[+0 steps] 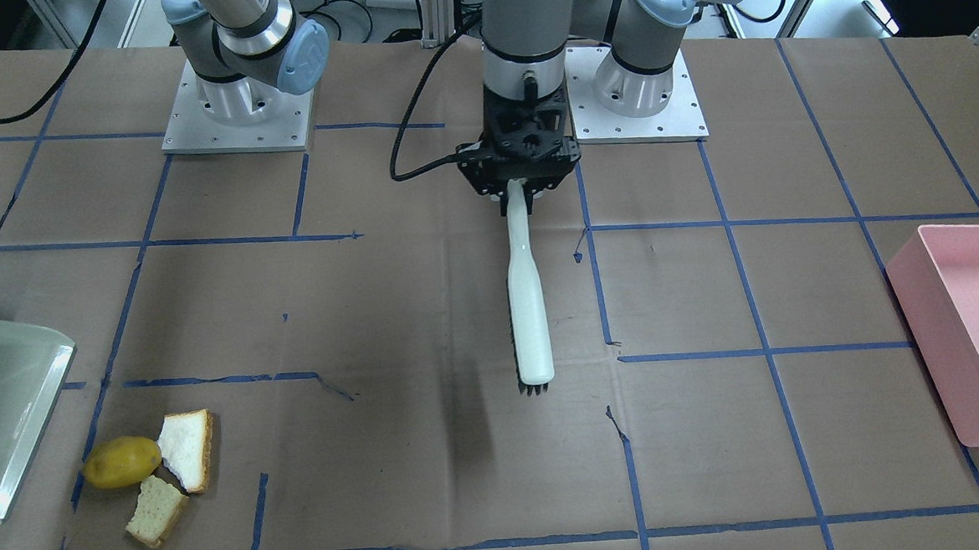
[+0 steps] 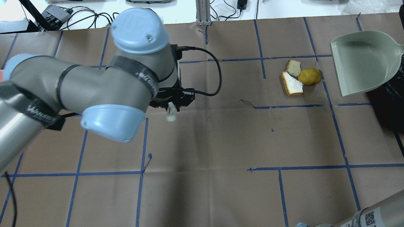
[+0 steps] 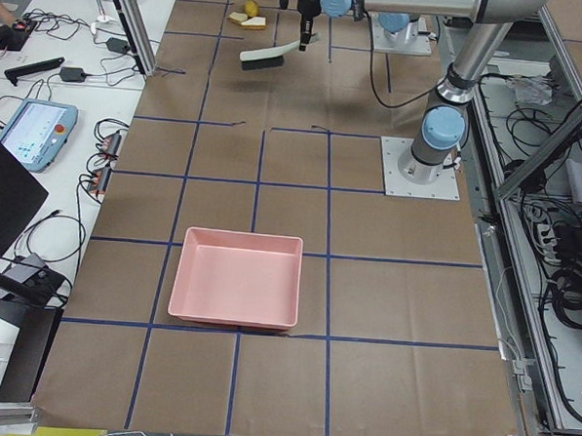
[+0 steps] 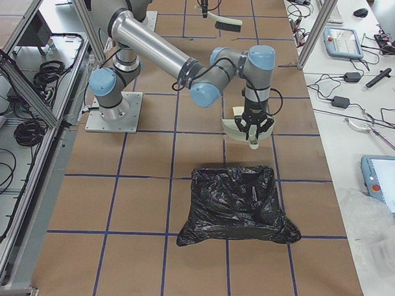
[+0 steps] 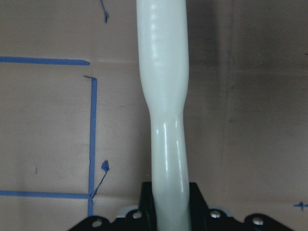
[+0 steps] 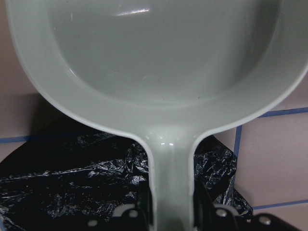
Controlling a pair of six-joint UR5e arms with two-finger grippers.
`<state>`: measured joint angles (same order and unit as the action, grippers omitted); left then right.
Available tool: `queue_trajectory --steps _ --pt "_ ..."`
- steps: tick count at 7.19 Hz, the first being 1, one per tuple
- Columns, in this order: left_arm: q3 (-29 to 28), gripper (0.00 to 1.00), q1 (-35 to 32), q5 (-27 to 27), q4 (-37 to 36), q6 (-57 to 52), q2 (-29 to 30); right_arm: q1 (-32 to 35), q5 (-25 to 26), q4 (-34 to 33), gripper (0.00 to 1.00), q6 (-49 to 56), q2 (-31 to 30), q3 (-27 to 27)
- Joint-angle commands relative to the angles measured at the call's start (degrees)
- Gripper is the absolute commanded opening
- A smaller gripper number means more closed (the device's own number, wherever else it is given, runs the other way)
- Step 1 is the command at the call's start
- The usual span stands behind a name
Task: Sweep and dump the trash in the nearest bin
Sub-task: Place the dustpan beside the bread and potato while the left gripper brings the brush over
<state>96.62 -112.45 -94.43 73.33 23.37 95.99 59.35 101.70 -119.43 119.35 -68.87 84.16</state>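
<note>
The trash, a yellow-brown potato (image 1: 122, 462) and two bread pieces (image 1: 188, 448) (image 1: 157, 510), lies together on the paper-covered table, also in the overhead view (image 2: 310, 76). A pale green dustpan (image 1: 3, 418) (image 2: 363, 63) is held up just beside the trash, its open edge toward it. My right gripper (image 6: 171, 214) is shut on the dustpan's handle. My left gripper (image 1: 519, 194) (image 5: 168, 211) is shut on the handle of a white brush (image 1: 528, 298), held above the table's middle, far from the trash, black bristles at its far end.
A black trash bag (image 4: 238, 204) (image 2: 388, 104) sits directly behind the dustpan at the table's right end. A pink bin (image 1: 970, 325) (image 3: 237, 279) stands at the opposite end. Blue tape lines grid the brown paper.
</note>
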Motion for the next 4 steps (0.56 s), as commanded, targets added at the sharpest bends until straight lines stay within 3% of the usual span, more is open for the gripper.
queue_trajectory --steps 1,4 --pt "-15.2 0.0 -7.5 -1.1 3.3 4.3 13.4 -0.6 -0.4 -2.2 0.0 2.3 4.6 -0.4" --pt "-33.9 0.0 -13.8 -5.8 2.1 12.8 31.6 -0.6 -1.1 -4.3 0.0 2.3 8.0 -0.8"
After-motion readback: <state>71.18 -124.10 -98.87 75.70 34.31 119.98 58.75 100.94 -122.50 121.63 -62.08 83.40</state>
